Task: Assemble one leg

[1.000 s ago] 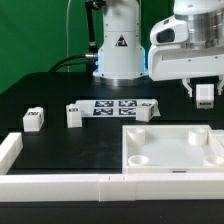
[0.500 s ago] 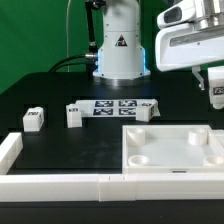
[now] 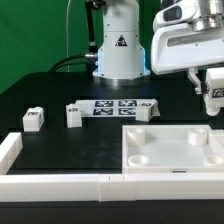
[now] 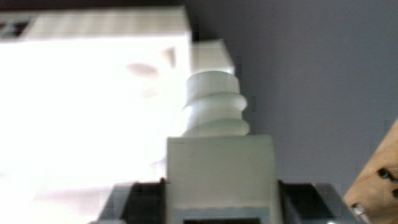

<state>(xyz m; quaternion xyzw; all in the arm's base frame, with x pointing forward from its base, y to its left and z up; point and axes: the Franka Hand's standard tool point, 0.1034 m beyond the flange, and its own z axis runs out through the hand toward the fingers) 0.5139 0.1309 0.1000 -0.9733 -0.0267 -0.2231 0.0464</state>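
My gripper (image 3: 213, 92) is shut on a white leg (image 3: 214, 93) and holds it in the air above the far right of the large white square panel (image 3: 170, 150), at the exterior view's right edge. In the wrist view the held leg (image 4: 221, 125) runs out from between my dark fingers (image 4: 143, 200), with its rounded screw end pointing away, beside the bright white panel (image 4: 80, 110). Three other legs rest on the black table: one at the left (image 3: 33, 119), one in the middle (image 3: 74, 115) and one near the panel's far edge (image 3: 147, 110).
The marker board (image 3: 118, 106) lies flat in front of the robot base (image 3: 119, 50). A white rail (image 3: 55, 185) runs along the table's front edge, with a side rail running back from it at the left (image 3: 9, 150).
My gripper has carried the leg up and toward the exterior view's right, from over the panel's back right corner to the frame edge. The other parts have not moved.
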